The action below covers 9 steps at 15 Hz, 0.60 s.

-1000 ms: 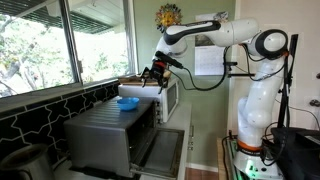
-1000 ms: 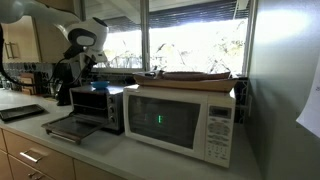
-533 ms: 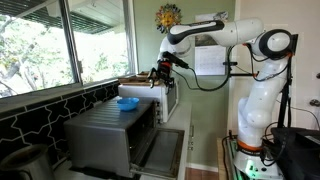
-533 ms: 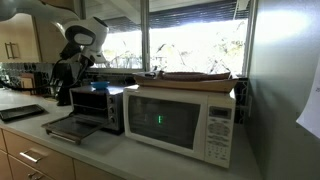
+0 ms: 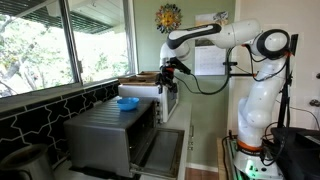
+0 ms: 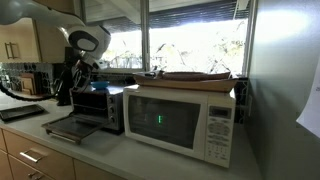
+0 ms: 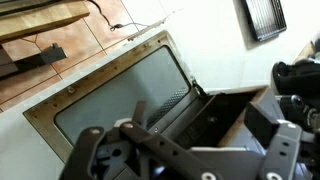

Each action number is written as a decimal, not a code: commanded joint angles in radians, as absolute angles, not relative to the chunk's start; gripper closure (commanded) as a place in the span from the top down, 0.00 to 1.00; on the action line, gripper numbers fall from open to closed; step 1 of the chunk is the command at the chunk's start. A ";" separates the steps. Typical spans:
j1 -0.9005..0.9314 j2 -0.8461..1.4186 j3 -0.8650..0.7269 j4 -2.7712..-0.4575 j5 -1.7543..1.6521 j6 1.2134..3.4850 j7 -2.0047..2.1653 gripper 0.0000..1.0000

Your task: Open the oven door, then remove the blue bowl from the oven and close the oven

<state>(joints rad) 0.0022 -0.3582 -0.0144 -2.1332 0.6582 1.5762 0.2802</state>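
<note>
The silver-grey oven (image 5: 105, 135) stands with its door (image 5: 160, 150) folded down flat, and the same is seen in the other exterior view (image 6: 98, 106). On the oven's ribbed top, near its far end, rests the blue bowl (image 5: 128, 102). My gripper (image 5: 168, 70) hangs open and empty above and beyond the bowl, clear of it. In the wrist view the gripper (image 7: 190, 142) looks down on the lowered oven door (image 7: 105, 95) and the dark oven cavity (image 7: 220, 115); nothing lies between the fingers.
A white microwave (image 6: 180, 118) stands beside the oven, with a flat wooden tray (image 6: 195, 75) on top. Windows and a dark tiled backsplash (image 5: 40, 112) run behind the counter. The arm's white base (image 5: 255, 110) stands past the counter's end.
The open gripper has moved down and away from the blue bowl on the oven top, toward the oven's open front. Bowl and oven door have not moved.
</note>
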 commanded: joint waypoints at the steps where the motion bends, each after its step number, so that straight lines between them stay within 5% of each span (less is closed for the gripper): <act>1: 0.013 -0.364 -0.074 -2.247 0.609 1.546 0.009 1.00; 9: -0.028 -0.335 -0.098 -2.365 0.562 1.637 -0.295 1.00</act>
<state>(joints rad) -0.0289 -0.3355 -0.0966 -2.3683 0.5629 1.6406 -0.2967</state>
